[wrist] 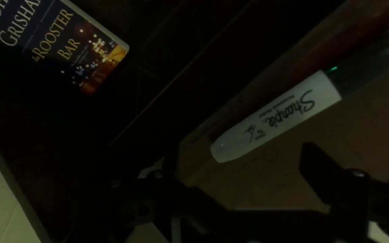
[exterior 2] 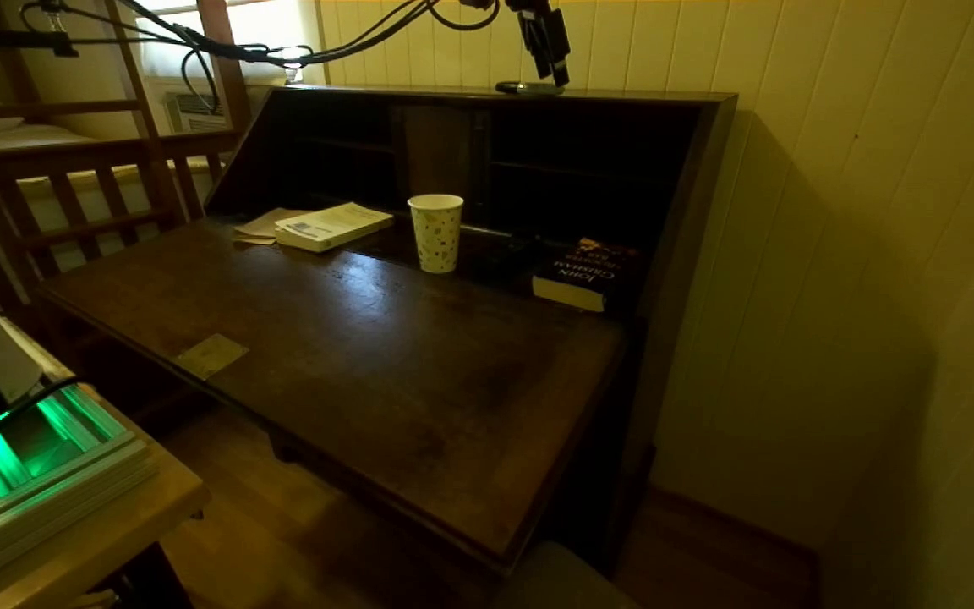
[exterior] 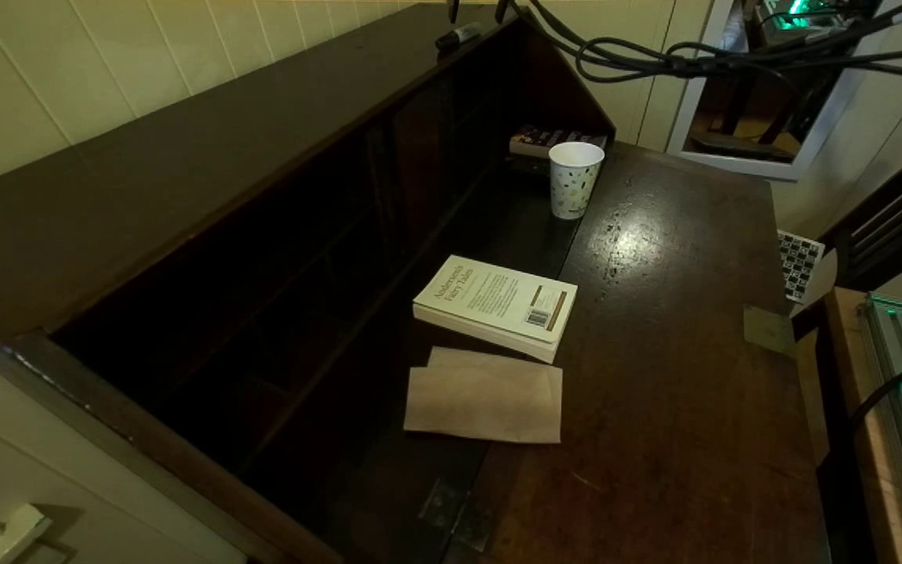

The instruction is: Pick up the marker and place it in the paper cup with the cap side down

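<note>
"So, how does the gripper stand?"

"Spread. In an exterior view its two fingertips sit well apart, and the wrist view shows a wide gap between them too"

"And the marker?"

"Just below the gripper, lying flat on the high top of the desk and clear of both fingertips. From the wrist you can read Sharpie on its grey barrel; the rounded end is nearest the gap, and the dark cap points away from it, cut off by the edge of that view"

"What about the paper cup?"

"Much lower than the gripper, upright with its mouth up, down on the writing surface. It's white, with small specks of print"

"What else is down there?"

"In an exterior view a dark John Grisham book lies almost straight under the gripper. Past the cup, farther from the gripper, are the white book and, just beside it, some tan paper. Up beside the gripper, black cables loop through the air in both exterior views"
</note>
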`<state>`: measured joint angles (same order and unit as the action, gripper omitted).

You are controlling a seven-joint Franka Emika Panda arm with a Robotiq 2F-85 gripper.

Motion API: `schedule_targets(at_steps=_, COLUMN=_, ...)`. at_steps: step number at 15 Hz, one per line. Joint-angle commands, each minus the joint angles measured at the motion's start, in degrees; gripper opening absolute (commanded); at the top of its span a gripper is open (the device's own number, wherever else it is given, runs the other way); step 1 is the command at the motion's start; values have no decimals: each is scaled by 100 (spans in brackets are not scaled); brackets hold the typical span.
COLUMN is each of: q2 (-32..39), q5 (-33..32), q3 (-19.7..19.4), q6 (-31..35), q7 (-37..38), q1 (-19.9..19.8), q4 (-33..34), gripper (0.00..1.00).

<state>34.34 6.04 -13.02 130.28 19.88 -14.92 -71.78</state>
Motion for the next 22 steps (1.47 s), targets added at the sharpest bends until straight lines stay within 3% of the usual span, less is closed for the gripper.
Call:
schedule_targets(at_steps=1, q2=273, q5=151, q3=91, q6=-231, q7=146, q1=-96, q4=479, gripper=62)
schedule_targets(at_steps=5, q2=406, q5=129, q3=106, q6=-267, q7=219, q1=-78, q4=622, gripper=50)
schedule_targets(at_steps=6, q2=429, q5=123, q3=109, q6=-277, q7=231, q1=-74, q4=648, gripper=53)
schedule_targets(at_steps=7, q2=462, q5=118, q3=111, q6=-279, q7=242, q1=-72, q4=682, gripper=57)
schedule_targets(at_steps=8, q2=496, q5=99, q3=99, q6=-292, q7=274, q1=-62, q4=735, gripper=79)
schedule_targets(at_steps=10, q2=548, q5=85, q3=97, q6=-322, q7=303, q1=-55, q4=795, gripper=92)
schedule_targets(at_steps=12, q2=567, q5=79, q3=73, q6=-306, q7=344, q1=-28, q4=785, gripper=52)
schedule_targets(at_steps=14, q2=556, q5=83, q3=59, q6=-361, q7=362, q1=-32, q4=802, gripper=44)
schedule_targets(at_steps=20, q2=523, q5=62, q3=30, q6=-433, q7=385, q1=-36, q4=779, gripper=1)
schedule_targets(at_steps=22, q2=514, q5=37, q3=3, q6=-420, q7=425, q1=-27, q4=746, gripper=4)
